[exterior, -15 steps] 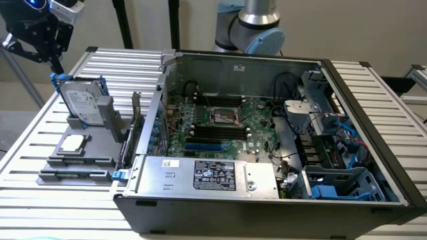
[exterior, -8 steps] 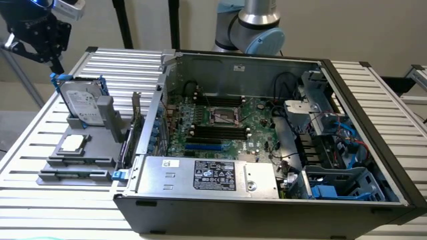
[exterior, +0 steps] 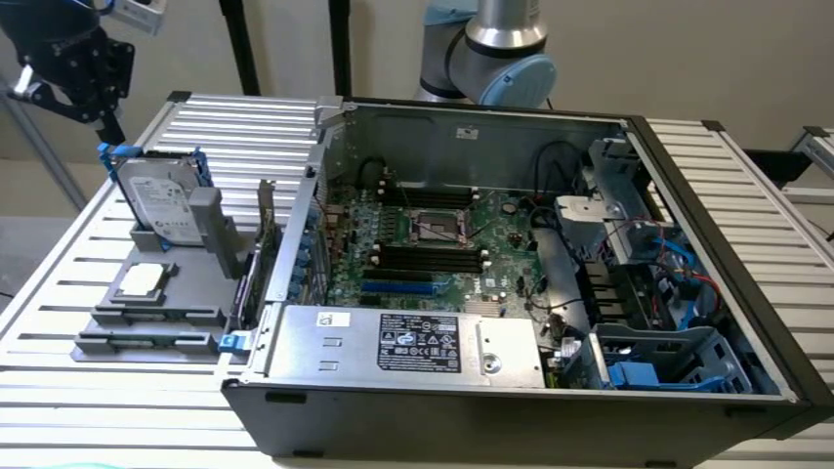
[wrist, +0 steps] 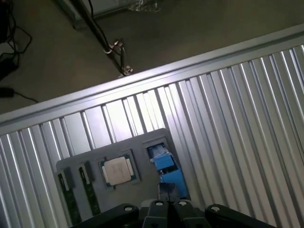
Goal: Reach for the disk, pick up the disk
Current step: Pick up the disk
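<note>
The disk point(exterior: 163, 200) stands upright in a grey holder point(exterior: 156, 313) on the slatted table, at the exterior view's left. It is a silver-grey drive with a white label and a blue frame around it. My black gripper point(exterior: 111, 127) hangs just above and slightly behind the disk's top edge, apart from it. From the wrist view, the disk point(wrist: 167, 171) shows edge-on as a blue frame right ahead of my gripper point(wrist: 168, 211). The fingers are shut together with nothing between them.
A small square chip point(exterior: 144, 280) point(wrist: 118, 170) and memory sticks point(wrist: 66, 194) lie on the same grey holder. An open computer case point(exterior: 521, 244) with its motherboard fills the exterior view's right. The slatted table point(wrist: 237, 118) ends in an edge beyond the holder.
</note>
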